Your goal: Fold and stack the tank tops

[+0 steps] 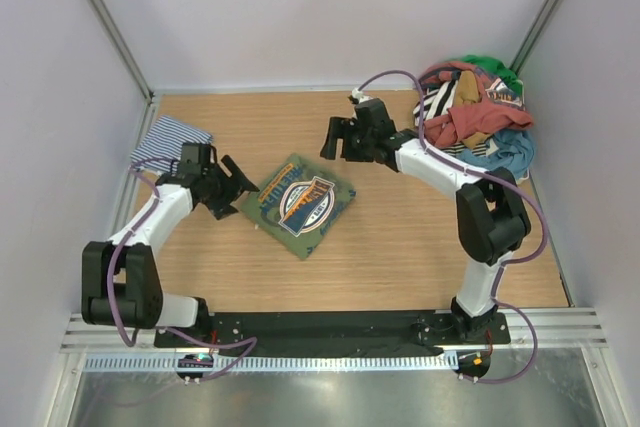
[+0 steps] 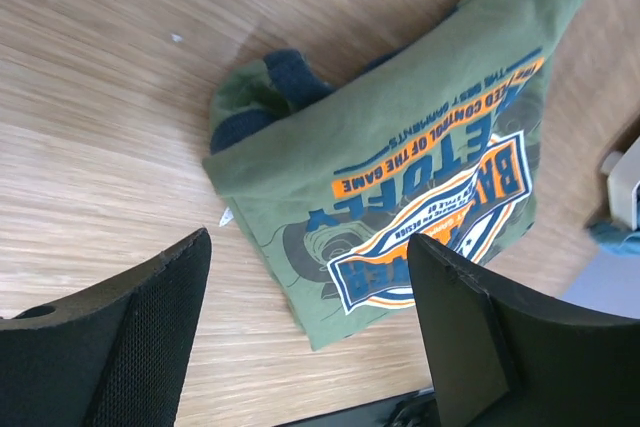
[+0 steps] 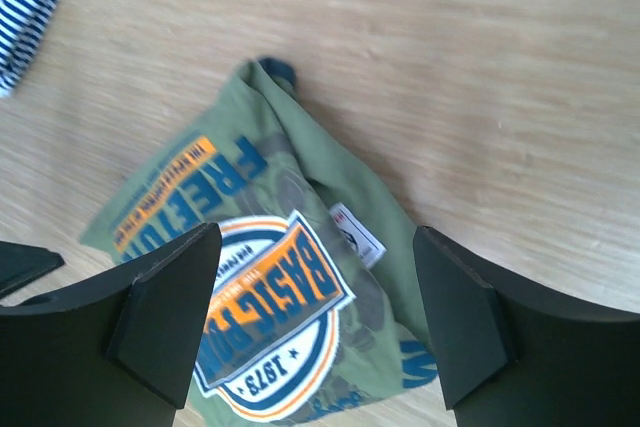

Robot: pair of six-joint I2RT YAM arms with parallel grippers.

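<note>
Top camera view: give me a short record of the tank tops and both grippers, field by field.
Olive green tank top: folded, flat on the wooden table
Navy-and-white striped tank top: far left edge, apart from the olive one
Left gripper: open, empty, beside the olive one
Right gripper: open, empty
Stacked: not yet

Table [image 1: 400, 247]: light wood-grain, smooth, matt. Olive tank top [image 1: 297, 204] and striped tank top [image 1: 170, 139]: soft matt cloth, olive one with a flat printed logo. Left gripper [image 2: 308, 247] fingers [image 2: 140, 337]: matt black plastic, fine-textured pad.
</note>
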